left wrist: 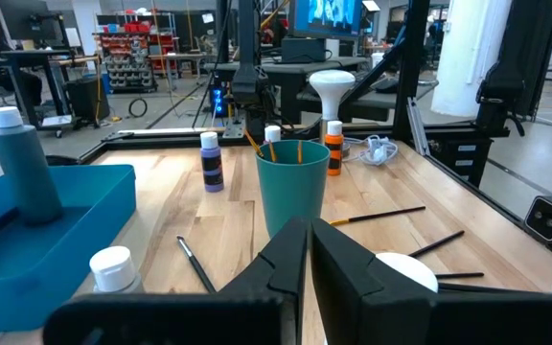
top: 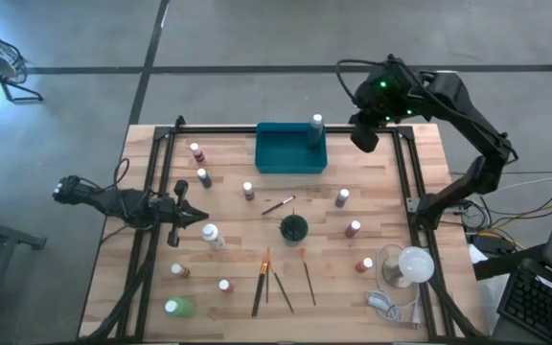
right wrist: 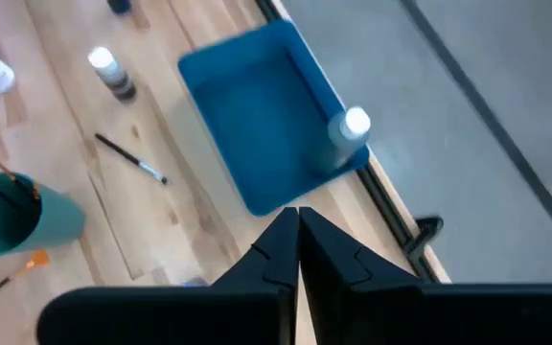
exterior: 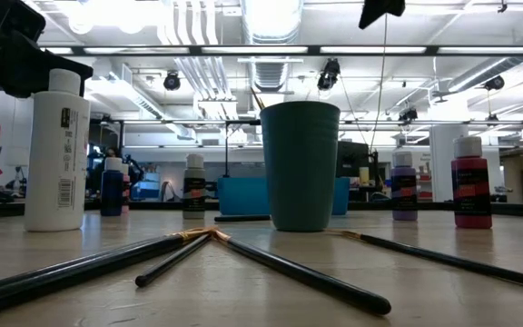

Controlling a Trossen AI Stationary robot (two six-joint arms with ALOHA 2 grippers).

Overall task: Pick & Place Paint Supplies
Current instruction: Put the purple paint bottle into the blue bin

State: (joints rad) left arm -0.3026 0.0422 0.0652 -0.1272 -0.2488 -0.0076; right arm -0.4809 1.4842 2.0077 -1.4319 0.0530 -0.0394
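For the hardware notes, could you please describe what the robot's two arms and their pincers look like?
Both arms are dark, almost black, built of jointed segments. The right arm carries small green indicator lights near its wrist. Each ends in a two-finger pincer of angular black fingers: the left pincer and the right pincer. Black cables trail beside the left arm.

You see a teal tray [top: 290,153] at the bench's [top: 391,192] far edge with a grey bottle [top: 316,126] standing in its right corner. The right gripper [top: 364,139] hangs just beside it, jaws shut. Brushes [top: 281,283] lie near the front edge by a dark cup [top: 293,228].
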